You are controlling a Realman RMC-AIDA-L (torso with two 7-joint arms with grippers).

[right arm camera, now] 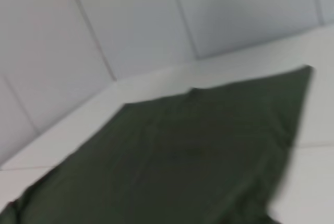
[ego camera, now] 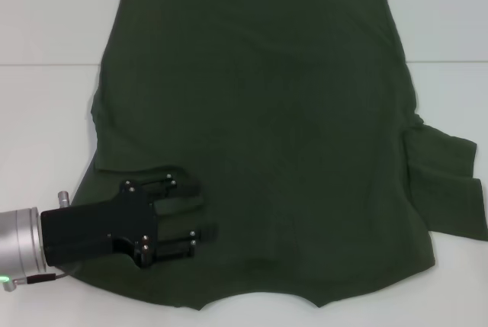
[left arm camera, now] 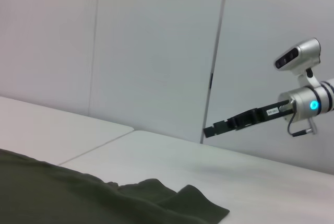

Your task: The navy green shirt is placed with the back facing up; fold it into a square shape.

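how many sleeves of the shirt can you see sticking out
1. On the navy green shirt, one sleeve spreads out on the robot's right side. The left-side sleeve seems folded in under the left tool; it may be hidden there.

1. Even, bright, diffuse light; the white bench (ego camera: 46, 113) shows no glare.
2. Shadows are faint and soft.
3. The right wrist view is blurred throughout.
4. The other views are sharp.

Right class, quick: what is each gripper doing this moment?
Left gripper: open, fingers spread over the near left part of the shirt, holding nothing.
Right gripper: raised off to the side; open.
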